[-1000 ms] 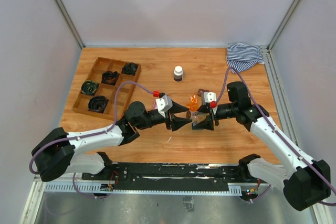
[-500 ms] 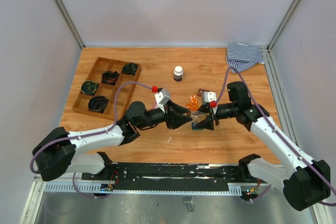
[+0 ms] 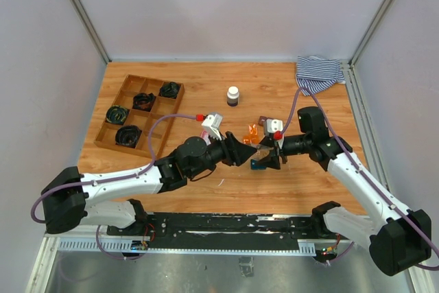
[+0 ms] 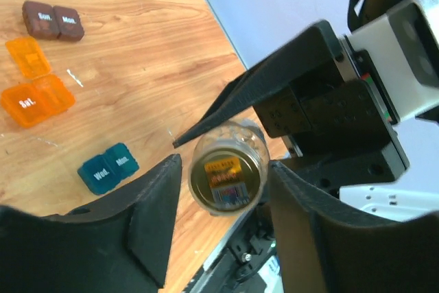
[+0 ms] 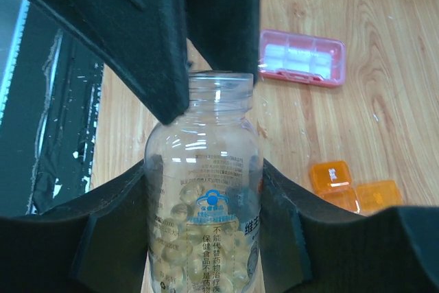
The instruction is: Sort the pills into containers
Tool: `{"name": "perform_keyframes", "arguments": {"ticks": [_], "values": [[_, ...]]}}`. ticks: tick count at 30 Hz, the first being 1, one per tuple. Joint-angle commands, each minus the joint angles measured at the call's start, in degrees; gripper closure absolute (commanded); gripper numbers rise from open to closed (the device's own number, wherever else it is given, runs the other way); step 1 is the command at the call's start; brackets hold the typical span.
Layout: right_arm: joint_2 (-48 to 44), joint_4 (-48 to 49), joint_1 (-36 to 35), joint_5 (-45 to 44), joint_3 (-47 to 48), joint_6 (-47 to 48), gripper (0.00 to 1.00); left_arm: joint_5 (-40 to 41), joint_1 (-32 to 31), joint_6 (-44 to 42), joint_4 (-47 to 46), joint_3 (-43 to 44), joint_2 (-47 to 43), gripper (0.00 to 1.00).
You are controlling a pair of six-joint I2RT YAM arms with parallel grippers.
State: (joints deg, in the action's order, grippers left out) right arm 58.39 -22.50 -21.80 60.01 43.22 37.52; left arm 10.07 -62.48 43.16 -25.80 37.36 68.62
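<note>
My right gripper (image 3: 266,157) is shut on a clear pill bottle (image 5: 204,224) holding pale yellow pills (image 5: 175,248); its neck has a cap and is tilted toward the left arm. My left gripper (image 3: 245,150) is open, its fingers (image 4: 154,204) either side of the bottle's mouth (image 4: 226,173) with a narrow gap showing. The containers lie on the table: brown (image 4: 53,20), orange (image 4: 36,97) and teal (image 4: 108,167) in the left wrist view. The pink one (image 5: 300,57) and orange (image 5: 350,189) appear in the right wrist view.
A wooden compartment tray (image 3: 121,106) with black coils stands at the far left. A small dark bottle with a white cap (image 3: 234,95) stands behind the grippers. A striped cloth (image 3: 319,73) lies in the far right corner.
The left arm has turned its gripper at the bottle's mouth. The right gripper and bottle have stayed in place.
</note>
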Motion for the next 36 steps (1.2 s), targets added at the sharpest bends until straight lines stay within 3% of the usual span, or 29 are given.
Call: {"name": "perform_keyframes", "arguments": {"ticks": [1, 8, 11, 16, 25, 30, 36], "values": [[-0.9, 0.7, -0.5, 4.8, 1.0, 0.5, 0.99, 4.5, -0.6, 1.1, 1.0, 1.9, 0.1, 0.33], [-1.0, 0.7, -0.5, 5.0, 1.0, 0.5, 0.99, 7.8, -0.6, -3.0, 0.9, -0.4, -3.6, 0.07], [-0.9, 0.7, -0.5, 4.9, 1.0, 0.5, 0.99, 7.1, -0.6, -5.9, 0.7, -2.0, -5.5, 0.03], [-0.8, 0.7, -0.5, 5.1, 1.1, 0.5, 0.99, 1.9, -0.6, -16.7, 0.0, -4.0, -8.6, 0.01], [-0.8, 0.7, -0.5, 5.2, 1.0, 0.5, 1.00, -16.4, 0.1, -46.8, -5.7, -9.7, -11.6, 0.01], [-0.7, 0.7, -0.5, 5.2, 0.9, 0.6, 0.99, -31.5, 6.4, -49.5, -9.7, -9.0, -9.9, 0.01], [-0.8, 0.7, -0.5, 5.2, 1.0, 0.6, 1.00, -38.9, 10.9, -47.2, -11.4, -5.6, -5.1, 0.07]]}}
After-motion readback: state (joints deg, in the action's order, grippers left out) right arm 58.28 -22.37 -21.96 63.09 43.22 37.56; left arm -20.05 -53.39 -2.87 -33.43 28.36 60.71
